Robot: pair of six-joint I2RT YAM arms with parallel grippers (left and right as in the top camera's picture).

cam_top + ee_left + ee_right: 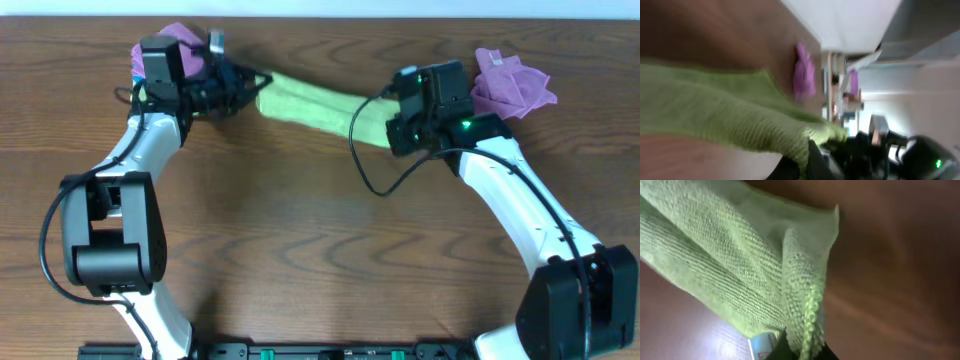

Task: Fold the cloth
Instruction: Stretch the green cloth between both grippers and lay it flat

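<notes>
The cloth [310,103] stretches as a narrow band near the table's [320,250] far edge, about midway along it. The left gripper [250,88] pinches its left end and the right gripper [382,122] its right end, both clamped tight. A purple cloth [515,85] lies toward the far right corner.

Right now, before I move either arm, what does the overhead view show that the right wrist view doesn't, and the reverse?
Only overhead: the lime-green cloth bunched into a band, stretched between the left gripper and the right gripper, plus the far-left purple cloth and the far-right purple cloth. Only right wrist: the cloth's weave close up and its white-and-red tag beside the pinched edge. Both: the cloth and the wooden table.
</notes>
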